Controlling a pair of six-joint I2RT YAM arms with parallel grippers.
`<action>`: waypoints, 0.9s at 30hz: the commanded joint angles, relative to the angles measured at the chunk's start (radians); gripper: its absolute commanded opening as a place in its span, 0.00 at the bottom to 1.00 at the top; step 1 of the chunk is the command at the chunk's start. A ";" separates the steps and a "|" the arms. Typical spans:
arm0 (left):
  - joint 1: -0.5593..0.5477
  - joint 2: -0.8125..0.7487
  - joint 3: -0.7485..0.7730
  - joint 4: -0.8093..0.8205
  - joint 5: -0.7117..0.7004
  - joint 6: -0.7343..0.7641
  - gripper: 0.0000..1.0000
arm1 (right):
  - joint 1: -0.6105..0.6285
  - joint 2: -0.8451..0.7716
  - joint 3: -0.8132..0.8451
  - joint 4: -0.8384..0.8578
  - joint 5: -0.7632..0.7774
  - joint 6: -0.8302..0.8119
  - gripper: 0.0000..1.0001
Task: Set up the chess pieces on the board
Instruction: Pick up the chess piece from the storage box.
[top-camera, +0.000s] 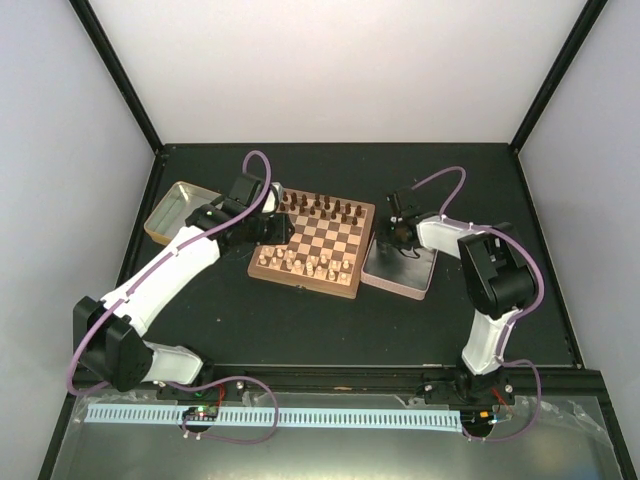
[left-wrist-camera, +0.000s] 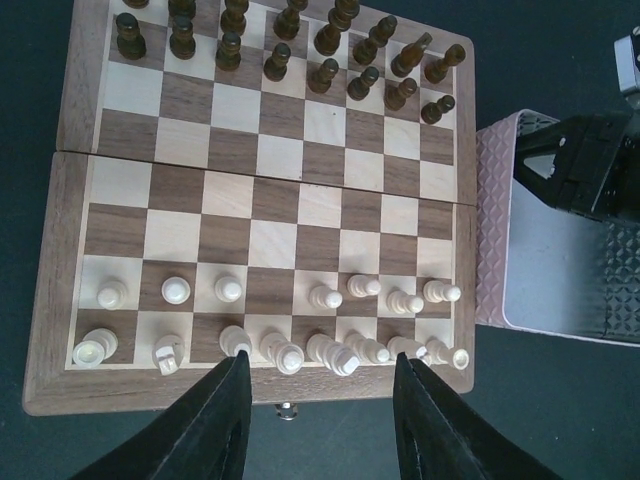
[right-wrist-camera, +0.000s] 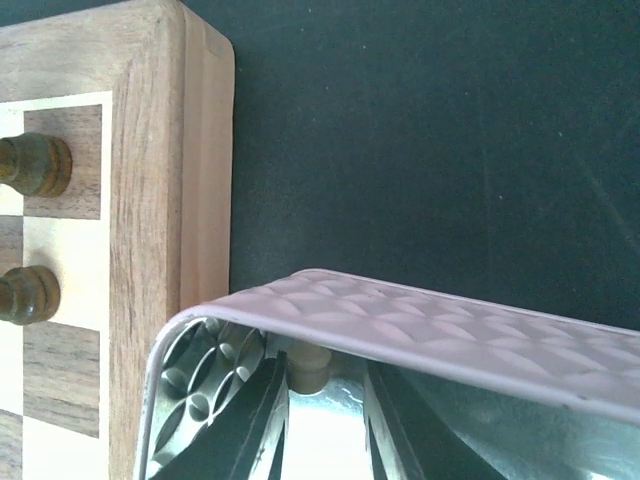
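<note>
The right gripper (right-wrist-camera: 322, 372) has its dark fingers (right-wrist-camera: 250, 430) partly open inside a shiny tin (right-wrist-camera: 450, 330). They stand either side of one small pale tan chess piece (right-wrist-camera: 308, 362), with a gap showing on one side, so it is not yet clamped. The piece stands in the tin's corner, beside the board (right-wrist-camera: 150, 200). The right arm reaches forward and bends inward, with its wrist tipped down into the tin.

The left gripper (left-wrist-camera: 320, 358) is half open and empty above the board's edge, its arm stretched diagonally. Just beyond its fingertips, the other light pieces (left-wrist-camera: 228, 288) stand in two rows facing the dark pieces (left-wrist-camera: 280, 60).
</note>
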 joint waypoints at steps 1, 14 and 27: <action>-0.009 -0.004 0.009 -0.005 0.018 -0.016 0.41 | -0.001 0.038 0.025 -0.006 0.021 -0.029 0.22; -0.019 0.010 0.014 -0.002 0.015 -0.017 0.42 | 0.030 0.082 0.101 -0.117 0.129 -0.099 0.09; -0.050 -0.045 -0.034 0.125 0.050 -0.058 0.47 | 0.037 -0.197 -0.025 -0.121 -0.053 -0.114 0.02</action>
